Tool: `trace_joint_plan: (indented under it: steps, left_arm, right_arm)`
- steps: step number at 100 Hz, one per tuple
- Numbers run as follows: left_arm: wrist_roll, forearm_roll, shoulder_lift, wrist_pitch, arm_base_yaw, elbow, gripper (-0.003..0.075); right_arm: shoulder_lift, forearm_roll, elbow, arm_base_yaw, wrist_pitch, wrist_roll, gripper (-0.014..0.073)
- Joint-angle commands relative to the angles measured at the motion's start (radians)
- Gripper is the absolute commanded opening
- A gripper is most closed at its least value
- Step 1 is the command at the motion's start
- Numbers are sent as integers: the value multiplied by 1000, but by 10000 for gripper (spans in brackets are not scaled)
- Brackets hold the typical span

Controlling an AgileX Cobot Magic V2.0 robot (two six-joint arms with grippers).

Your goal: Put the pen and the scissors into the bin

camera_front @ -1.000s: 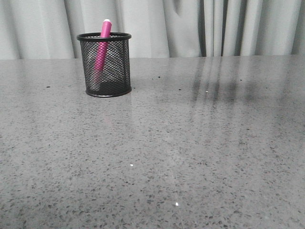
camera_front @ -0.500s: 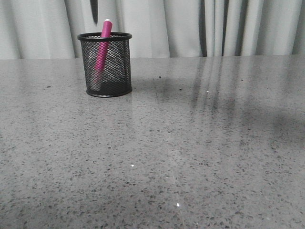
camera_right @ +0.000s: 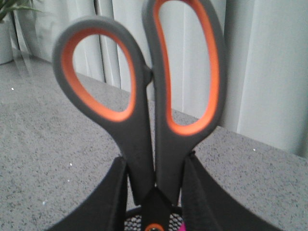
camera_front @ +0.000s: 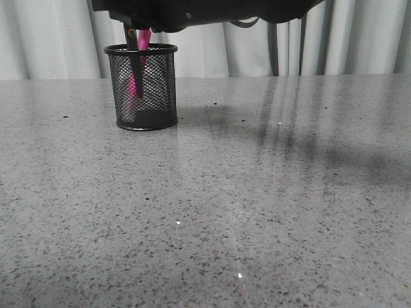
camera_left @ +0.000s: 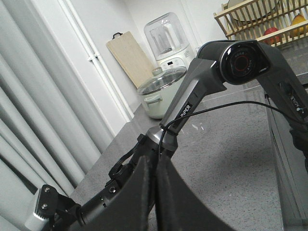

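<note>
The bin (camera_front: 160, 77), a black wire-mesh cup, stands at the far left of the grey table. The pink pen (camera_front: 144, 37) leans inside it, its top partly hidden by my right arm (camera_front: 192, 9), which crosses the top of the front view. My right gripper (camera_right: 155, 163) is shut on the scissors (camera_right: 144, 120) just above the orange pivot, handles up. The dark blades (camera_front: 135, 64) point down into the bin beside the pen. The bin's mesh (camera_right: 136, 222) and the pen (camera_right: 179, 225) show below the gripper. My left gripper (camera_left: 156, 161) is shut and empty, raised away from the table.
The speckled grey table (camera_front: 257, 192) stretches wide in front of the bin. Grey curtains (camera_front: 359, 38) hang behind it. In the left wrist view an arm with a camera (camera_left: 240, 62), a rice cooker (camera_left: 161, 91) and a cutting board (camera_left: 130, 57) show.
My right arm has come down into the top of the front view. The scissors' blades, just above the rim half a second ago, now reach down inside the bin beside the pen.
</note>
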Motion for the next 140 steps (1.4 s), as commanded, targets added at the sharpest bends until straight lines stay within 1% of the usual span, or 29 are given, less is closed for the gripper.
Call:
trace_joint_plan:
  steps: [1,23,36,42,51,56,68,73,78,82,90,95,102,107,111,114,116,117,118,119,121,122,123,124,125,126,127,133,140]
  left_arm:
    - [-11,-54,3,-27,-9,-18,-10]
    - [-11,-33,3,-27,-9,-18,-10]
    - [-11,-34,3,-27,-9,-18,-10]
    - [-11,-34,3,-27,-9,-18,-10]
    - [-11,-34,3,-27,-9,-18,-10]
    - [-11,-34,3,-27,-9,-18,-10]
    - [-11,-34,3,-27,-9,-18,-10]
    - [-11,-31,3,-27,-9,-18,-10]
    - [-11,-12,1,-34,-9,-18,-10]
    - [-11,18,-1,-48,-9,-18,-10]
    - [-13,76,-11,-96,-9,-11,-10]
    - [-13,85,-23,-146,-9,5,-10]
    - [-13,83,-45,-218,-9,38,-10]
    - [-13,69,-63,-268,-9,69,-10]
    - [-16,45,-79,-306,-9,94,-10]
    - [-23,20,-96,-349,-9,123,-10]
    - [-32,-2,-108,-377,-9,142,-10]
    - [-35,-10,-112,-387,-9,148,-10]
    - [-40,-27,-116,-398,-9,155,-10]
    - [-40,-35,-124,-419,-9,169,-10]
    - [-42,-64,-138,-451,-9,190,-10]
    - [-42,-75,-143,-462,-9,198,-10]
    - [-42,-96,-152,-484,-9,213,-10]
    - [-42,-108,-157,-495,-9,221,-10]
    - [-42,-130,-163,-505,-9,238,-10]
    - [-42,-142,-173,-527,-9,246,-10]
    - [-42,-154,-178,-537,-9,254,-10]
    - [-42,-265,-225,-639,-9,332,-10]
    - [-42,-380,-277,-743,-9,419,-10]
  right_arm:
    - [-54,2,-29,-5,-55,-8,-69]
    - [-54,2,-29,-3,68,-8,-69]
    - [-54,2,-29,-3,107,-8,-68]
    - [-54,2,-29,-3,109,-8,-54]
    - [-54,2,-29,-1,95,-8,38]
    - [-54,2,-29,-1,81,-8,118]
    - [-62,2,-29,-1,22,-4,342]
    - [-69,2,-29,-1,-12,-4,411]
    - [-79,2,-29,-1,-29,-4,454]
    - [-95,2,-29,-1,-29,-4,469]
    - [-125,2,-29,-1,-4,-4,466]
    - [-152,2,-29,-1,22,-4,466]
    - [-202,2,-29,-1,86,-4,465]
    - [-249,2,-29,-1,156,-4,453]
    - [-283,2,-29,-1,209,-4,407]
    - [-320,2,-29,-1,269,-4,354]
    - [-335,2,-29,-1,295,-4,302]
    - [-350,2,-29,-1,322,-4,261]
    - [-358,2,-29,-1,335,-4,239]
    - [-374,2,-29,-1,364,-4,193]
    - [-397,-2,-28,-1,412,-4,145]
    - [-405,-5,-28,-1,428,-4,94]
    - [-412,-7,-25,-1,444,-4,69]
    - [-428,-11,-24,-1,477,-4,17]
    - [-436,-17,-22,-1,493,-4,-8]
    - [-452,-20,-21,-1,523,-4,-60]
    - [-460,-27,-17,-1,537,-4,-82]
    - [-536,-55,12,-1,637,-4,-58]
    - [-630,-120,78,-1,688,-4,-58]
